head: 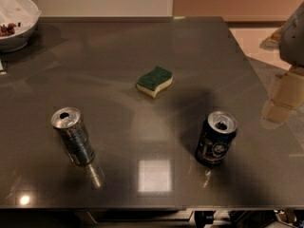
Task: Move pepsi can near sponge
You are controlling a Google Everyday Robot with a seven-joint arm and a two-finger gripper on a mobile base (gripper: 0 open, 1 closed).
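Note:
The pepsi can (pixel 216 139), dark navy with a round white-and-blue logo and an opened silver top, stands upright at the front right of the dark table (pixel 118 46). The sponge (pixel 154 81), green on top over a pale yellow body, lies near the table's middle, up and to the left of the can and well apart from it. My gripper (pixel 282 99) shows as pale beige parts under a grey arm piece at the right edge, to the right of and above the can, holding nothing and not touching it.
A slimmer all-silver can (pixel 72 136) stands at the front left. A white bowl (pixel 14 25) with some food in it sits at the back left corner. The table's right edge runs diagonally by the gripper, with pale floor beyond it.

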